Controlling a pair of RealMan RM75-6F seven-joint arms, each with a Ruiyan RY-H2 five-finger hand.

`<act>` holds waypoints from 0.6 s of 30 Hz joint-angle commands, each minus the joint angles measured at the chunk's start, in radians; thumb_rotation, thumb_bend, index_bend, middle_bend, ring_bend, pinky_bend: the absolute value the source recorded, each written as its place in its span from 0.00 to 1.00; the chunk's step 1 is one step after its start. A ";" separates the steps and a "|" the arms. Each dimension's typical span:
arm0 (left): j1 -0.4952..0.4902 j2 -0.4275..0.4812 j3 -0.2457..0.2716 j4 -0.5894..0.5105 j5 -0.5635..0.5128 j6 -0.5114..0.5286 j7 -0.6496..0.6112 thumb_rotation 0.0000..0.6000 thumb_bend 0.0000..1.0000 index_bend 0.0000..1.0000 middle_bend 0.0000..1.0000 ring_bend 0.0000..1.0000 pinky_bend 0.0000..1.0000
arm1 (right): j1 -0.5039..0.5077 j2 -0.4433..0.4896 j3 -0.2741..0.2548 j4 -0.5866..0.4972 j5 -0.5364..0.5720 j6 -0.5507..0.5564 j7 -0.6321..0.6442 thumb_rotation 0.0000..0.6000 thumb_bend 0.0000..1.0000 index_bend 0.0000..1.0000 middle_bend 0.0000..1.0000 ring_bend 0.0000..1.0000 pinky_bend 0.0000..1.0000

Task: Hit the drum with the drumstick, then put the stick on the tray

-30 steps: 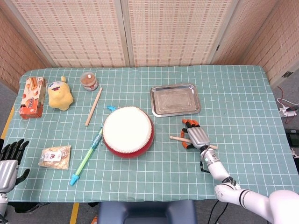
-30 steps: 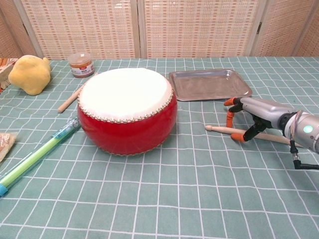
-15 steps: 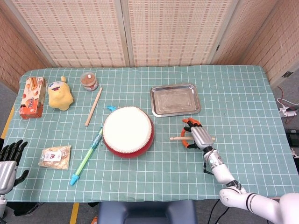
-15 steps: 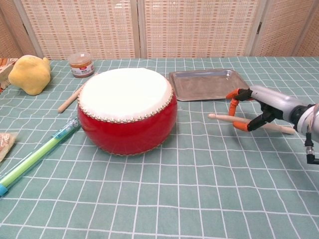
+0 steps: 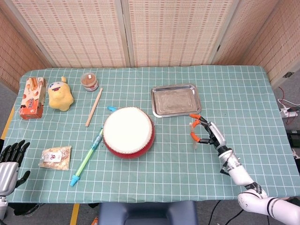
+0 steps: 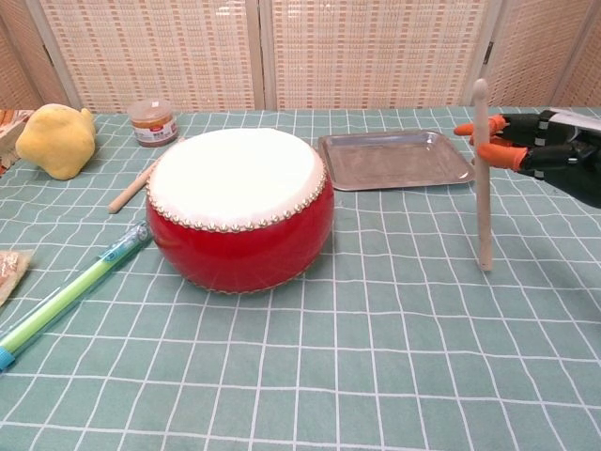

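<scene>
Lifted off the cloth where it lay flat a second ago, the drumstick (image 6: 483, 178) now stands almost upright — tip end high, lower end just above or touching the checked table (image 6: 376, 357), which of the two the chest view does not settle. The right hand (image 6: 535, 150) has risen and turned with it, orange-tipped fingers (image 6: 490, 150) pinching the stick near its upper part while the others spread behind. It holds the stick and nothing else.

The red drum (image 6: 239, 211) sits well to the stick's left, its white head unstruck as far as these views tell; the steel tray (image 6: 394, 160) lies bare just behind the hand. A second stick (image 5: 93, 107), a green pen (image 5: 86, 159), a yellow toy (image 5: 61, 96), a small jar (image 5: 89, 81) and snack packets stay out of play on the far side. The left hand (image 5: 8, 161) waits at the table's near corner, fingers apart, holding nothing.

Risk lies in the grip — a light pinch high on a long stick leaves most of its length hanging free, so a swing toward the drum could let it pivot or slip from the fingertips. A reach across to the drumhead may also drag the lower end on the cloth.
</scene>
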 commanded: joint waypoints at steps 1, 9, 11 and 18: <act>0.000 0.004 0.000 -0.006 -0.001 0.000 0.005 1.00 0.25 0.03 0.00 0.00 0.02 | 0.028 0.000 -0.052 0.151 -0.119 0.029 0.463 1.00 0.43 0.55 0.18 0.11 0.16; 0.001 0.010 0.003 -0.015 -0.007 -0.009 0.013 1.00 0.25 0.03 0.00 0.00 0.02 | 0.089 -0.102 -0.120 0.364 -0.173 0.031 0.702 1.00 0.43 0.52 0.19 0.15 0.17; 0.002 0.011 0.004 -0.016 -0.007 -0.010 0.013 1.00 0.25 0.03 0.00 0.00 0.02 | 0.097 -0.122 -0.130 0.406 -0.177 0.045 0.754 1.00 0.43 0.49 0.20 0.16 0.17; 0.001 0.014 0.007 -0.017 -0.006 -0.016 0.011 1.00 0.25 0.03 0.00 0.00 0.02 | 0.102 -0.160 -0.150 0.491 -0.179 0.083 0.852 1.00 0.43 0.44 0.20 0.17 0.20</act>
